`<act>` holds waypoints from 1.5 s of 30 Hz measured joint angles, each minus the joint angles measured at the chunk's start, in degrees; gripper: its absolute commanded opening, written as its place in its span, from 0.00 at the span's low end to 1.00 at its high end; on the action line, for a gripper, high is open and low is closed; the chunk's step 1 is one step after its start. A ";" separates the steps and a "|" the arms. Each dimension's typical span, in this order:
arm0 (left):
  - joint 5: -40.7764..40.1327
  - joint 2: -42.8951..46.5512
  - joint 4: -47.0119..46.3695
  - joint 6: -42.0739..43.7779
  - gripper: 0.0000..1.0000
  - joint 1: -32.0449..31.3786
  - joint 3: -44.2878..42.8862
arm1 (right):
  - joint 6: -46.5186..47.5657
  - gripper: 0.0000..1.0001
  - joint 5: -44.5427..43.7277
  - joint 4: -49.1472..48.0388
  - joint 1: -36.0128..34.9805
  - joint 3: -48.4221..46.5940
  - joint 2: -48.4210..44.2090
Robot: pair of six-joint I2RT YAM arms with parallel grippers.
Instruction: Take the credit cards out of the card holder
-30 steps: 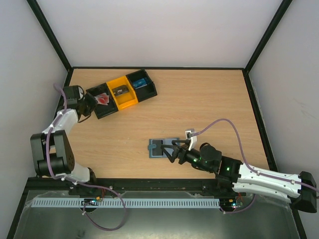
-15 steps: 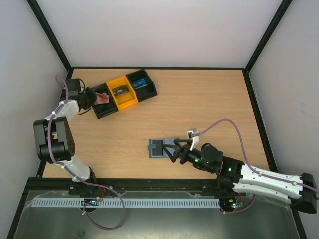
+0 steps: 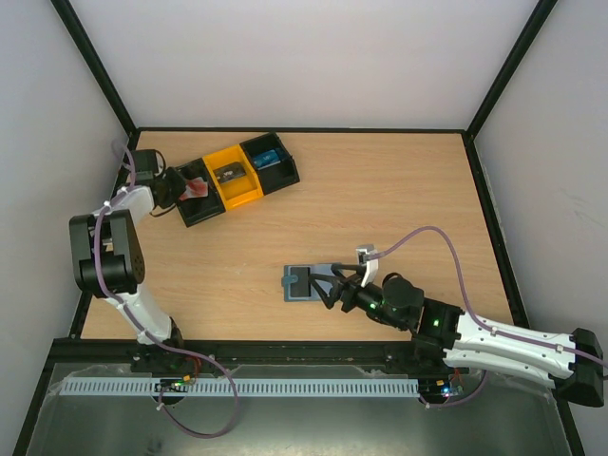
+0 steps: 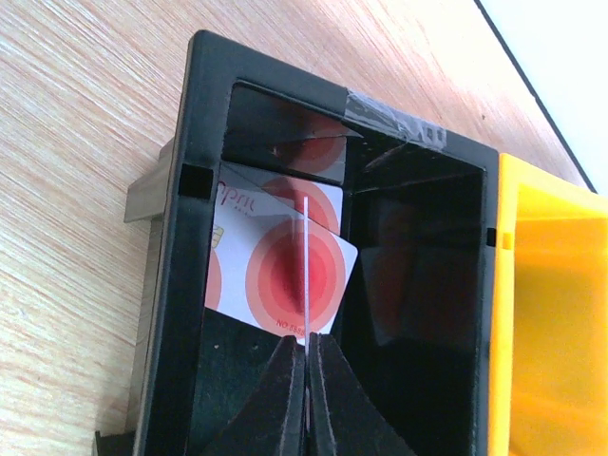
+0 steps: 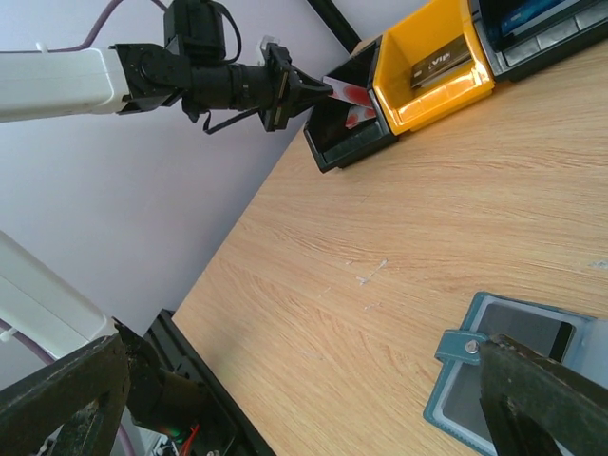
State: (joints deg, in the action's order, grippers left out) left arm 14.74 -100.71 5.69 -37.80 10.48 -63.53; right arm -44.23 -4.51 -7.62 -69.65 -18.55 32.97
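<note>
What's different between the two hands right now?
The left hand is shut on a red card, while the right hand is open and holds nothing. The left hand is at the tray's black compartment; the right hand is at the blue-grey card holder. Both have two black fingers.

The card holder [image 3: 309,281] is a blue-grey wallet lying open and flat on the table [image 3: 399,190], with a dark rectangle showing in one pocket panel. One credit card [image 4: 307,237], seen edge-on as a thin white line, stands upright, pinched in the left gripper [image 4: 307,344] over the tray's black end compartment [image 4: 418,285]. Beneath it, overlapping white cards [image 4: 266,271] printed with red concentric circles lean inside that compartment.
</note>
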 measured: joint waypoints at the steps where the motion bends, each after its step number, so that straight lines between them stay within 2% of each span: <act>1: -0.11 -0.52 -0.15 0.13 0.04 -0.11 -0.28 | -0.04 0.98 -0.04 -0.39 0.00 0.20 0.11; 18: -1.29 -5.16 -1.44 1.70 0.12 -0.57 -2.95 | 0.07 0.98 -1.03 -0.63 0.00 0.61 1.31; 22: -0.81 -5.44 -1.42 1.68 0.20 -0.57 -3.96 | -0.39 0.98 -1.05 -0.66 0.00 1.18 1.16; 25: -0.66 -5.44 -1.42 1.62 0.35 -0.57 -4.37 | -0.98 0.98 -1.03 -0.63 0.00 1.20 0.50; 28: -0.92 -5.44 -0.63 1.25 0.42 -0.57 -4.94 | -1.44 0.98 -1.11 -0.66 0.00 1.20 -0.52; 36: -1.46 -4.17 1.92 0.87 0.49 -0.57 -8.00 | -4.72 0.98 -2.91 1.57 0.00 1.18 -0.94; 45: 1.73 4.50 3.96 0.85 0.64 -0.85 -4.81 | -7.61 0.98 -4.50 5.73 0.00 -0.98 1.22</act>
State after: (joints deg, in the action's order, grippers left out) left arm 16.47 -96.20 9.65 -36.95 9.63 -68.34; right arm -51.83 -9.02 -1.89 -69.65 -19.53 34.20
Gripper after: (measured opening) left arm 0.594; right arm 0.977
